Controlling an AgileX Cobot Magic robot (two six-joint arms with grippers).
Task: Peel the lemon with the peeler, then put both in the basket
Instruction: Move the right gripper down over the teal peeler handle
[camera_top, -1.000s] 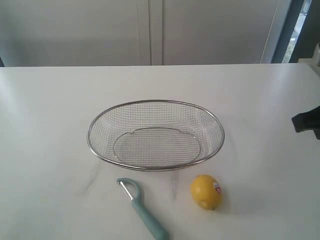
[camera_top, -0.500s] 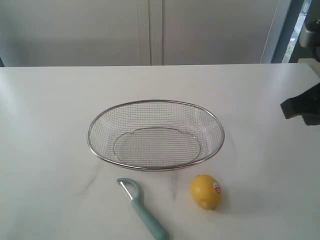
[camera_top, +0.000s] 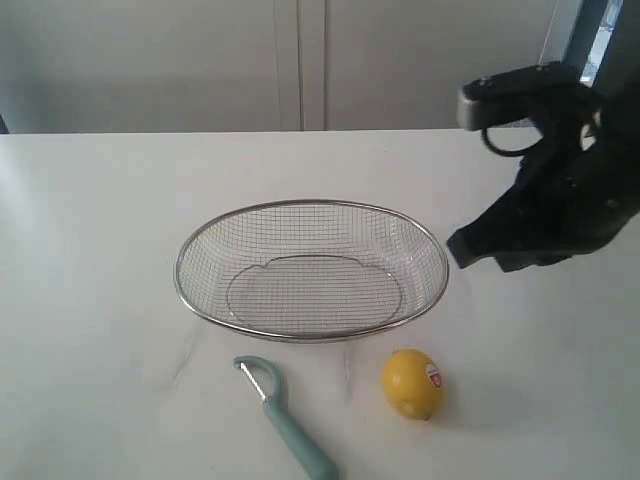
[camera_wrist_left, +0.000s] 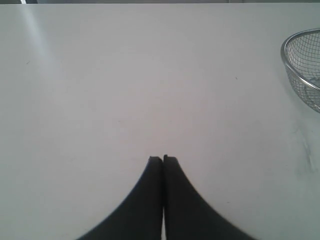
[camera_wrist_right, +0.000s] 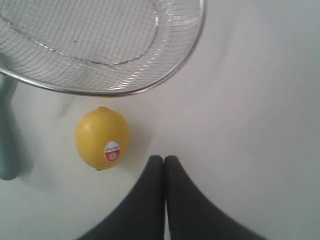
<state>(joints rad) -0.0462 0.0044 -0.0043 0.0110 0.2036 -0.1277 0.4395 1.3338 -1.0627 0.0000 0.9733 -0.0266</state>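
The yellow lemon (camera_top: 411, 383) (camera_wrist_right: 102, 138), sticker showing, lies on the white table in front of the basket's right end. To its left lies the teal-handled peeler (camera_top: 286, 418) (camera_wrist_right: 7, 130), blade toward the basket. The silver wire basket (camera_top: 420, 230) (camera_wrist_right: 190, 59) stands empty mid-table. My right gripper (camera_top: 458, 248) (camera_wrist_right: 164, 159) hovers above the table right of the basket, shut and empty, beside the lemon without touching it. My left gripper (camera_wrist_left: 163, 159) is shut and empty over bare table; the exterior view does not show it.
The white table (camera_top: 100, 220) reaches back to a pale wall with cabinet doors (camera_top: 300, 60). The basket's rim (camera_wrist_left: 300, 65) shows at one edge of the left wrist view. The dark right arm (camera_top: 560, 180) hangs over the table's right side.
The right arm has swung in from the right edge, leftward toward the basket and lemon. Lemon, peeler and basket have not moved.
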